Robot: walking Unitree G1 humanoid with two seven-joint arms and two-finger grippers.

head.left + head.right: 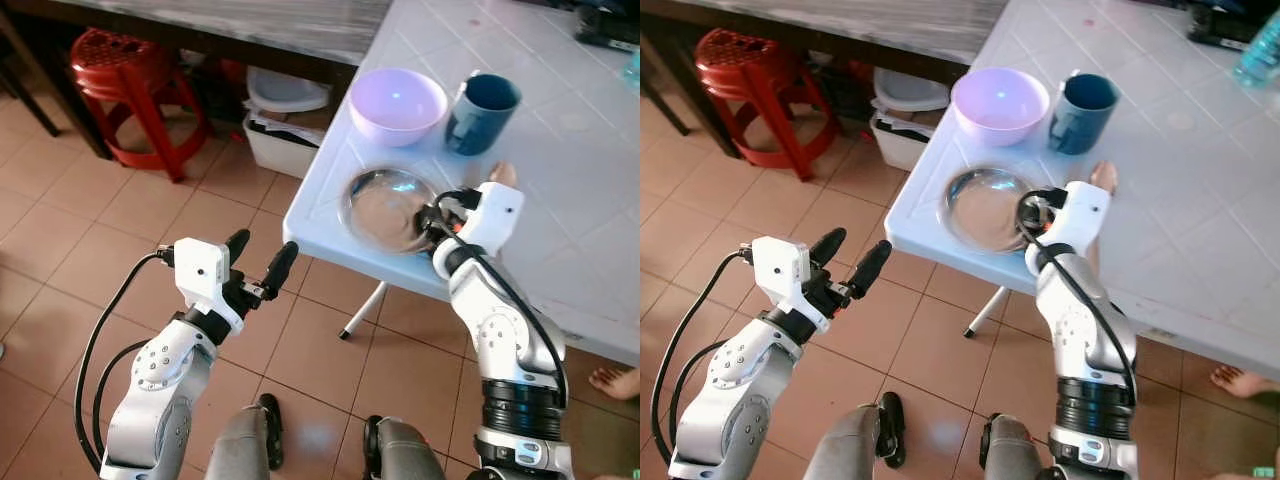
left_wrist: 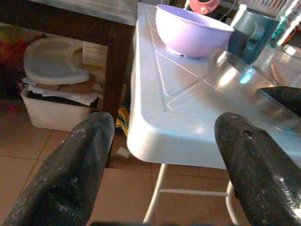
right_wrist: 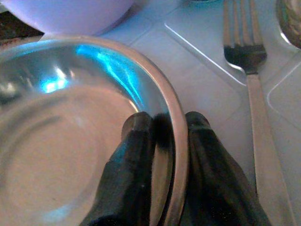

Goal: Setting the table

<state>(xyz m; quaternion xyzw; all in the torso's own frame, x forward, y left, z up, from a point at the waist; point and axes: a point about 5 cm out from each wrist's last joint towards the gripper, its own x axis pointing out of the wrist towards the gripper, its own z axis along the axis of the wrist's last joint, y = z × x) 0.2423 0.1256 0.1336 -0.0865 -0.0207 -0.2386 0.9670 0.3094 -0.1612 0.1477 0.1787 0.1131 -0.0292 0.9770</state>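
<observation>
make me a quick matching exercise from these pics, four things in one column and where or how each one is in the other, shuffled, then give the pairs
Things:
1. steel plate
2. purple bowl
3. fork
4. left gripper

Places or states:
A. lying flat on the white table, beside the plate
B. open, held over the tiled floor
C. rim pinched by the right gripper
D. next to the blue mug

Pairs: 1-C, 2-D, 3-A, 4-B

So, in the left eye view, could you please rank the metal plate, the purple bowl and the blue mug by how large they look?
1. Metal plate, widest; the right gripper pinches its rim.
2. Purple bowl, close behind; it sits farther from the camera, so this ranking is unsure.
3. Blue mug, clearly smallest.
</observation>
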